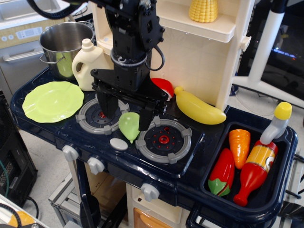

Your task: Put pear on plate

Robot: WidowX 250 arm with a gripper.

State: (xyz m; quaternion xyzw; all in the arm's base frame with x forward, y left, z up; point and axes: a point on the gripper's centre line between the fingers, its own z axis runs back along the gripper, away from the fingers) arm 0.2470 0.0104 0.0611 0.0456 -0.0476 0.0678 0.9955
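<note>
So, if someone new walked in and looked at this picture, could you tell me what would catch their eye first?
The big black gripper dominates the middle, its open fingers straddling the light-green pear that lies between the two grey burners. Left of it, the lime-green plate sits bare at the stove's edge. On the right, a yellow banana lies against the cream cabinet, and a side bin holds a bright ketchup bottle.
</note>
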